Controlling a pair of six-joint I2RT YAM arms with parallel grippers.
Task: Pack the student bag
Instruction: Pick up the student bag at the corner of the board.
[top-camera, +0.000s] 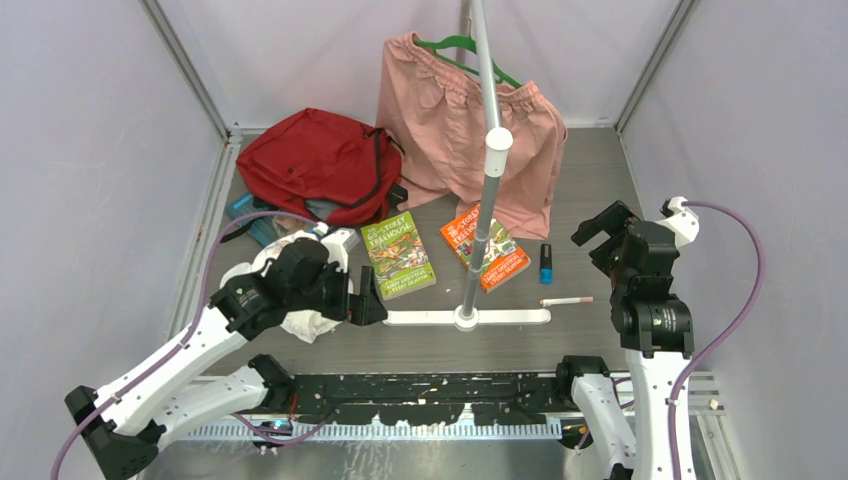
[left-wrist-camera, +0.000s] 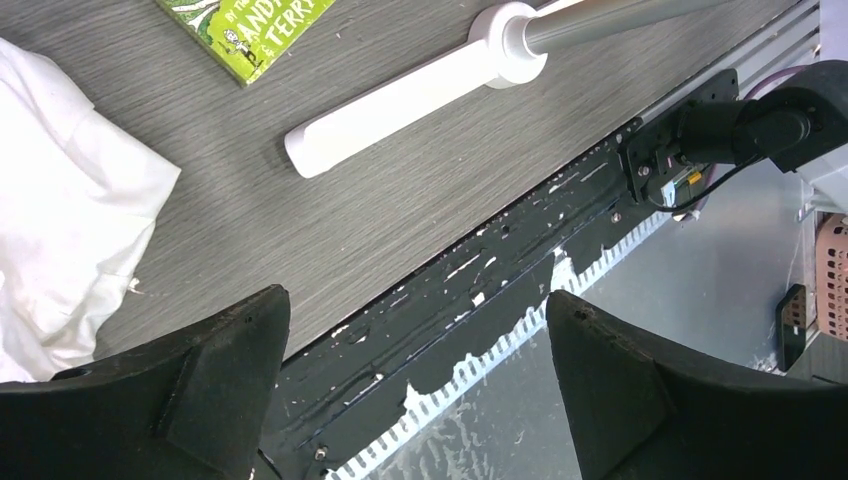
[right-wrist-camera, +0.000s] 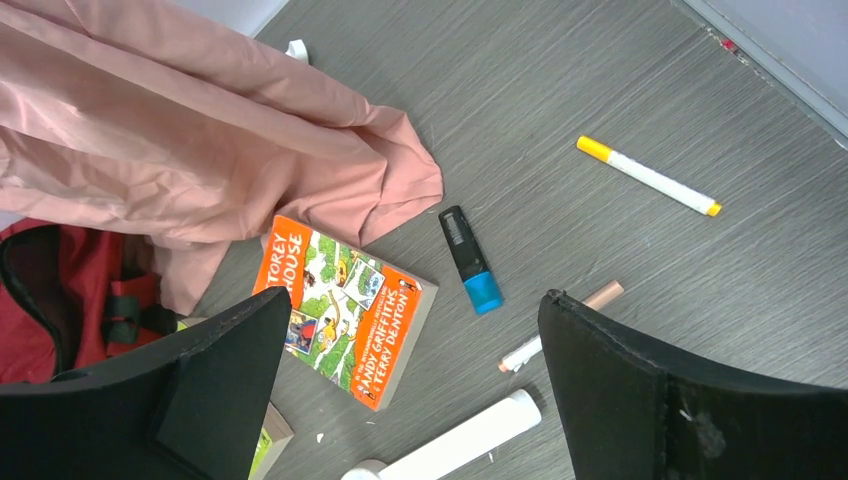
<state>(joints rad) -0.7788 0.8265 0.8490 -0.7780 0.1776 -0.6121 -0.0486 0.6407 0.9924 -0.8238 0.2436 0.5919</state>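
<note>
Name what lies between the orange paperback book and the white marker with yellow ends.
A black, blue-tipped pen lies between the orange book and white marker, in the right wrist view.

Grey wood-grain worktop (top-camera: 600, 170). Far left: red fabric backpack (top-camera: 315, 165), with the pink shorts (top-camera: 440, 130) hem beside it. Centre: green paperback (top-camera: 398, 255) and orange paperback (top-camera: 505, 260), apart. White stand base (top-camera: 510, 317) nearer. Right: black-and-blue highlighter (top-camera: 546, 263), white pen (top-camera: 566, 300). Near left: crumpled white plastic bag (top-camera: 318, 325).
</note>
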